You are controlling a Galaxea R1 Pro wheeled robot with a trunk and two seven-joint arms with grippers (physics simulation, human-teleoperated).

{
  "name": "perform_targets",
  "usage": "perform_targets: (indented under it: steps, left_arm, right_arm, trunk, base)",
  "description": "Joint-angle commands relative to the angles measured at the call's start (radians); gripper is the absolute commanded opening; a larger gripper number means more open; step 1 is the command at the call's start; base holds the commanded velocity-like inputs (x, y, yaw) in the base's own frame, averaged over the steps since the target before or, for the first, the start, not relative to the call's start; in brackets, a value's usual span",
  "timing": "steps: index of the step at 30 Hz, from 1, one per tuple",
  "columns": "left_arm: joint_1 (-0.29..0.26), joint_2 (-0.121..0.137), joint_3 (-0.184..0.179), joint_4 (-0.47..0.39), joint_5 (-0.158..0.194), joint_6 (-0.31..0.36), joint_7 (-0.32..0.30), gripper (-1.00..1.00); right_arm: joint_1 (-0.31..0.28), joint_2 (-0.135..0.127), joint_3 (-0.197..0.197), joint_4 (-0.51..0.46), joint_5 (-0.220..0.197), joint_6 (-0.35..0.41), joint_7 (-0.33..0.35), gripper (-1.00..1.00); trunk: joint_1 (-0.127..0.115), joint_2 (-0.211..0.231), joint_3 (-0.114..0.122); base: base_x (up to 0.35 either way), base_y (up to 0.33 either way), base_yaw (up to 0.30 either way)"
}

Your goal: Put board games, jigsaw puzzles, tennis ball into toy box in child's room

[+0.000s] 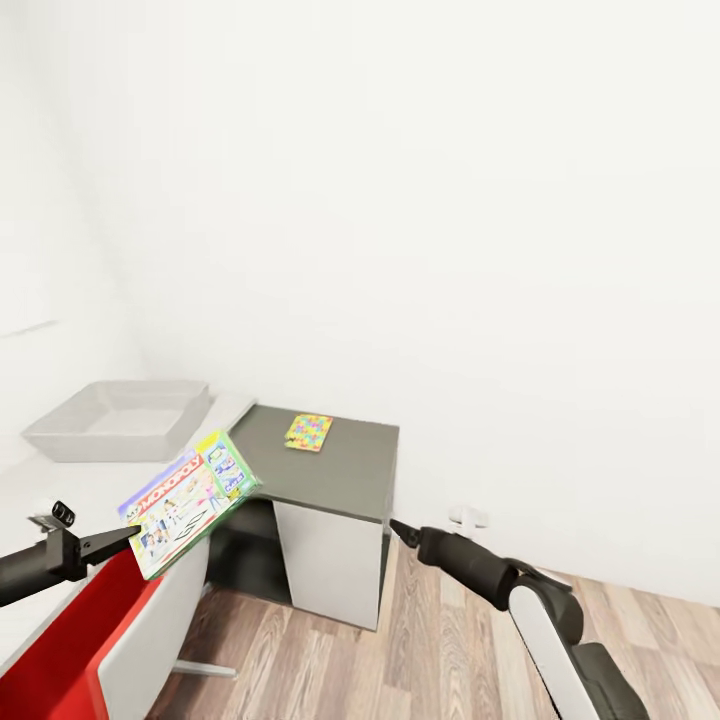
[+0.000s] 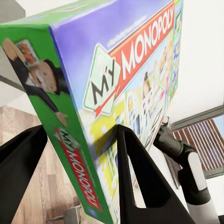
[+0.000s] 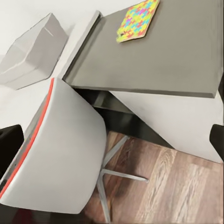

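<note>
1. Your left gripper [image 1: 128,537] has the Monopoly box [image 1: 190,500] pinched by one edge; at the left wrist, one dark finger [image 2: 140,182] lies on the printed face and the other sits behind the green side, so the jaws are closed on it, only as wide as the box is thick.
2. The box is tilted in the air, above the red-and-white chair [image 1: 110,640], beside the dark cabinet [image 1: 330,465].
3. The toy box [image 1: 120,420] sits on the pale table [image 1: 60,490] near the wall; its inside looks bare, though the near wall hides part of the floor.
4. One jigsaw puzzle [image 1: 309,432] lies flat on the cabinet top, towards the back.
5. Your right gripper [image 1: 405,532] hangs low by the cabinet's white door [image 1: 330,560]. You see it nearly end-on, and the right wrist catches just dark slivers at the picture's edges, so I cannot tell how its jaws stand.
6. The table is cut off at the frame's left.
</note>
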Motion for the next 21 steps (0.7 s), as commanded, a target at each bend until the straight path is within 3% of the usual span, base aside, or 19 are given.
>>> perform_targets:
  steps: [1, 4, 7, 9, 16, 21]
  left_arm:
    - [-0.001, 0.0, 0.0, 0.0, 0.003, 0.011, -0.003, -1.0]
    - [-0.001, 0.0, 0.0, 0.0, 0.003, 0.01, -0.003, -1.0]
    - [-0.001, 0.0, 0.0, 0.0, 0.003, 0.009, -0.003, -1.0]
    - [-0.001, 0.0, 0.0, 0.0, 0.003, 0.009, -0.003, -1.0]
    - [-0.001, 0.0, 0.0, 0.0, 0.003, 0.008, -0.002, -1.0]
    - [-0.001, 0.0, -0.001, 0.0, 0.003, 0.008, -0.001, -1.0]
  right_arm:
    - [-0.005, 0.009, -0.003, 0.022, 0.034, -0.015, 0.004, 1.0]
    - [-0.06, 0.017, -0.009, 0.167, 0.081, -0.066, 0.011, 1.0]
    - [-0.138, 0.015, -0.012, 0.35, 0.091, -0.098, 0.016, 1.0]
    - [-0.163, 0.014, -0.012, 0.407, 0.094, -0.114, 0.025, 1.0]
    - [-0.181, 0.01, -0.013, 0.442, 0.095, -0.125, 0.047, 1.0]
    - [-0.182, 0.011, -0.013, 0.442, 0.096, -0.126, 0.096, 1.0]
  trunk:
    - [0.001, -0.002, -0.002]
    - [0.001, -0.002, -0.003]
    - [0.001, -0.002, -0.004]
    - [0.001, -0.002, -0.004]
    - [0.001, -0.002, -0.004]
    - [0.001, -0.002, -0.004]
  base:
    - [-0.001, 0.0, 0.291]
    - [0.0, 0.0, 0.267]
    - [0.0, 0.0, 0.218]
    - [0.0, 0.0, 0.185]
    - [0.008, 0.0, 0.167]
    - [0.188, 0.0, 0.166]
